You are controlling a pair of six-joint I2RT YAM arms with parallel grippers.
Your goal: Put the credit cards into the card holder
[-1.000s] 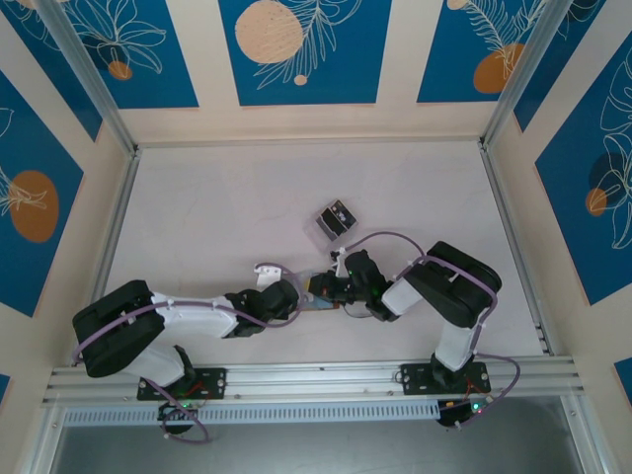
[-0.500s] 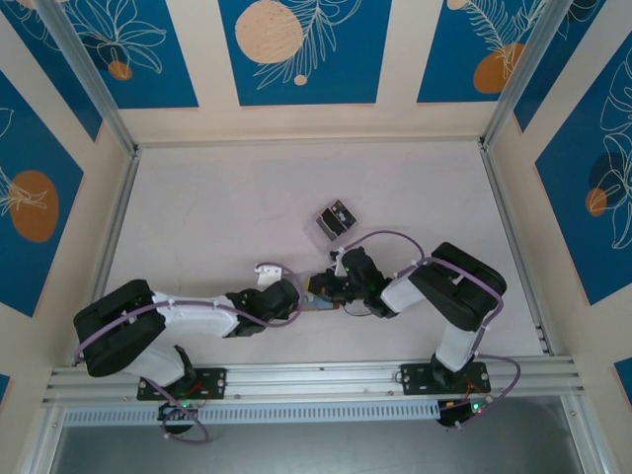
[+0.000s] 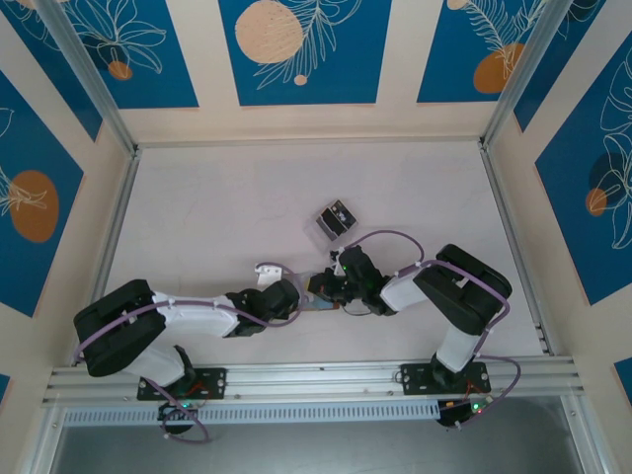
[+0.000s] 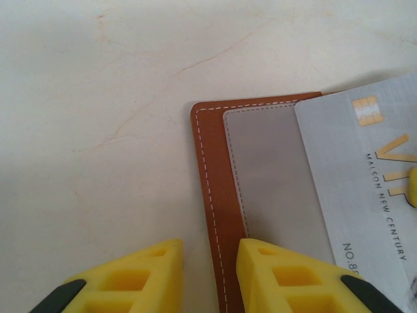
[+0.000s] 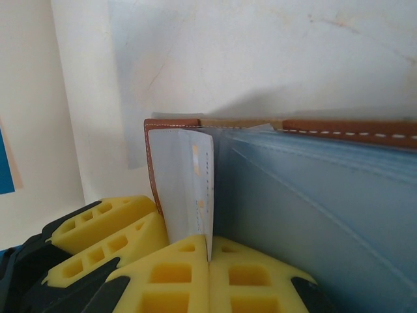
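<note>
Landmark: the card holder [image 4: 212, 169] is lying open and flat on the pale table [image 4: 98, 130], with its brown stitched border facing up and a grey inner pocket [image 4: 273, 176] just inside that border.
Task item: 1 silver credit card [image 4: 361, 189] with a gold chip and "VIP" lettering is lying over the card holder, covering the right part of the grey inner pocket in the left wrist view.
Right gripper [image 5: 208, 251]: its 2 yellow fingers are pinching shut on the near edge of the credit card. The card is reaching from the fingers to the card holder's brown corner, beside the pale blue pockets [image 5: 313, 208].
Insertion: cannot tell whether the card's far edge is sitting inside a pocket.
Left gripper [image 4: 208, 261]: the jaws are standing narrowly apart. Bare table and the card holder's border are showing in the gap. 1 finger [image 4: 287, 277] is sitting over the card holder. Cannot tell whether it is touching.
Obstruction: in the top view both wrists are meeting over the card holder and covering most of it.
Surroundings: a clear stand [image 3: 334, 219] carrying dark cards is sitting beyond the card holder, on the side away from the arm bases and apart from it.
</note>
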